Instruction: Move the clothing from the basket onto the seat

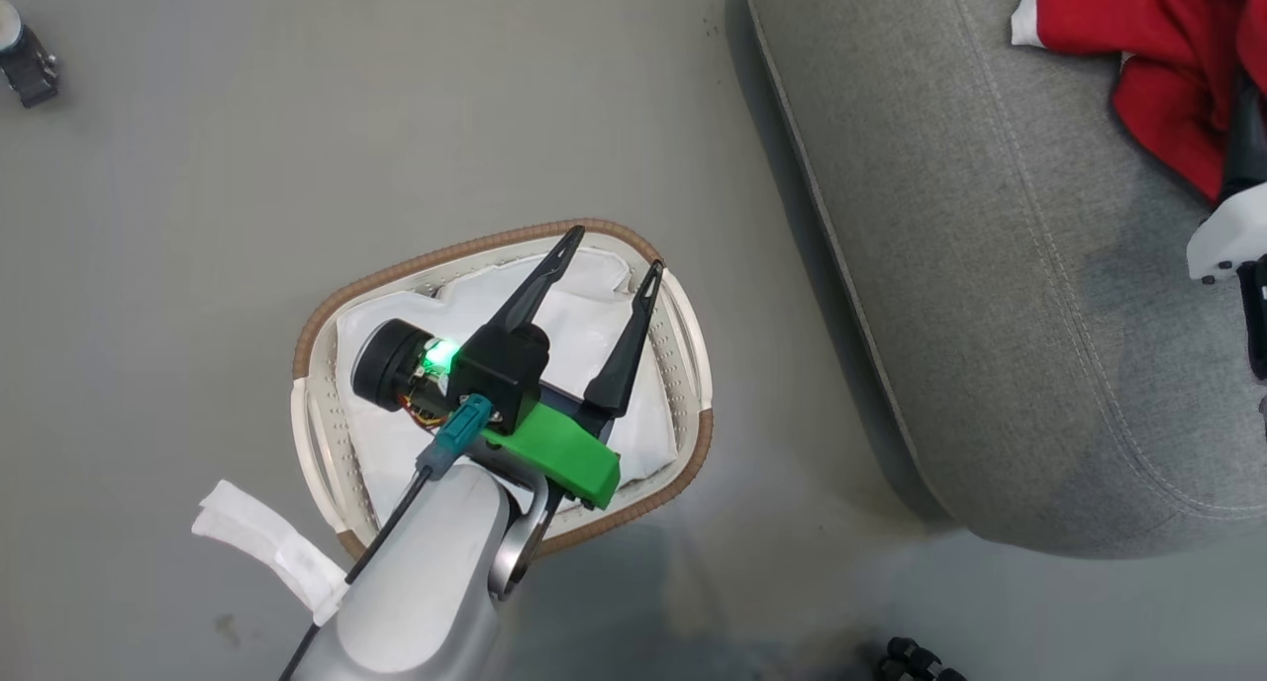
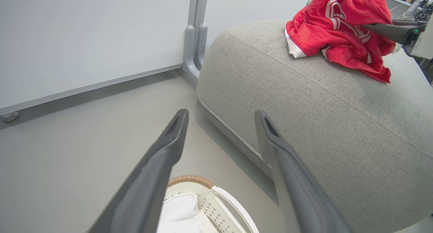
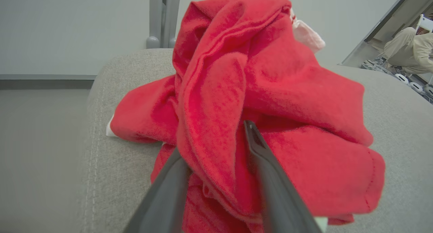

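Observation:
The red clothing [image 1: 1138,28] lies bunched on the grey seat [image 1: 990,265] at the upper right. In the right wrist view the clothing [image 3: 236,73] heaps on the seat [image 3: 118,158], and my right gripper [image 3: 214,138] has its fingers spread, with a loose red fold lying between them. The left wrist view shows that gripper's fingers [image 2: 389,28] reaching into the clothing [image 2: 338,26] from the right. My left gripper [image 1: 617,248] hovers open and holding nothing over the basket [image 1: 416,265], which contains a white liner [image 1: 584,335]. Its fingers [image 2: 169,151] point toward the seat [image 2: 304,107] above the basket [image 2: 216,199].
A white cloth strip [image 1: 267,547] hangs from my left arm's cable. A small dark object [image 1: 25,57] sits at the far left and dark wheels [image 1: 916,661] at the bottom. A grey post [image 2: 196,33] and a wall stand behind the seat. A seated person [image 3: 409,46] is far off.

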